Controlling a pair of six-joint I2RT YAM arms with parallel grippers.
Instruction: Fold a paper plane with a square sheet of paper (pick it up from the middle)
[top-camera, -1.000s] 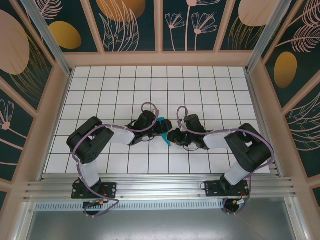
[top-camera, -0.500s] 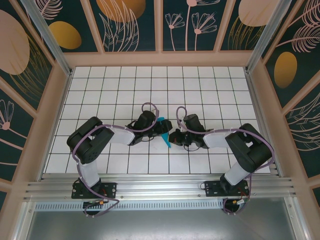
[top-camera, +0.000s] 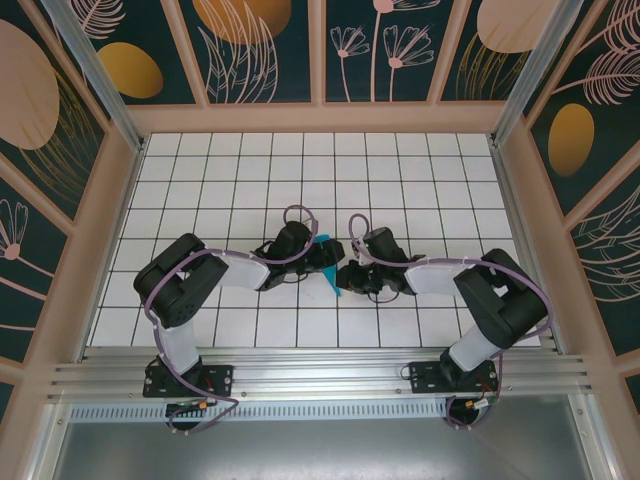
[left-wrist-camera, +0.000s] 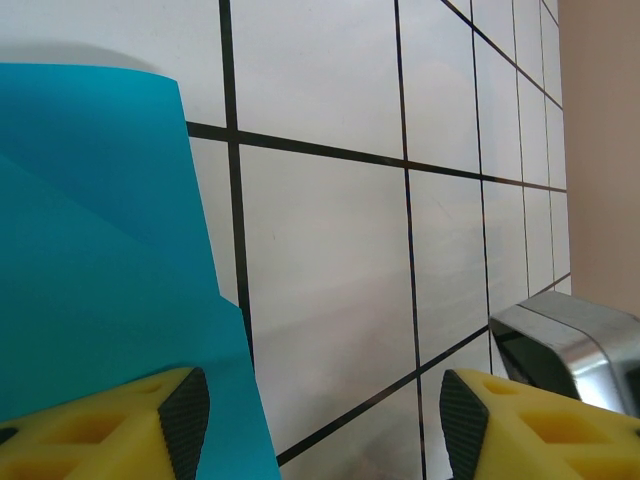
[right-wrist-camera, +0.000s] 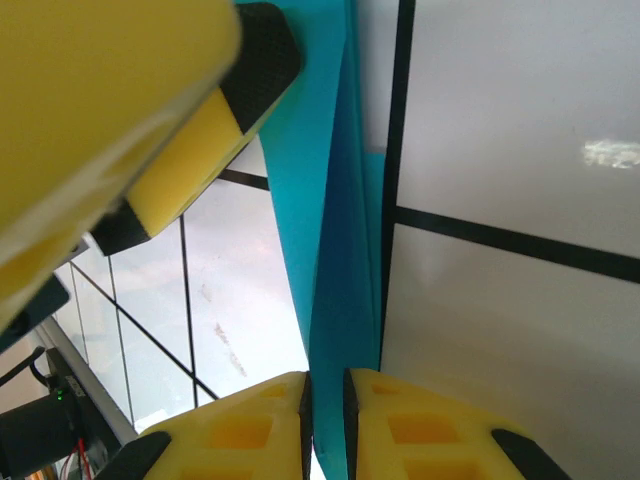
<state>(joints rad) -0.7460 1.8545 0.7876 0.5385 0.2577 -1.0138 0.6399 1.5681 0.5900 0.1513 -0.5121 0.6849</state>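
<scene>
In the top external view, both arms are seen reaching inward over the white tiled table (top-camera: 240, 180), and their heads meet just below the middle of the frame. The teal sheet of paper (top-camera: 335, 283) is wedged between the left gripper (top-camera: 322, 258) and the right gripper (top-camera: 346, 274). Only a sliver above and a pointed tip below can be made out.

In the left wrist view, the creased sheet of paper (left-wrist-camera: 100, 260) covers the left half of the frame. The left gripper (left-wrist-camera: 322, 412) is shown with its yellow fingers (left-wrist-camera: 520, 435) set wide apart at the bottom edge. Nothing is clamped between them, and the paper lies behind the left-hand finger.

In the right wrist view, the folded paper (right-wrist-camera: 335, 250) is seen as a narrow strip running down the centre. At the bottom edge it runs between the nearly closed fingers of the right gripper (right-wrist-camera: 327, 385). Another yellow finger (right-wrist-camera: 190, 150) is seen against the paper at the upper left.
</scene>
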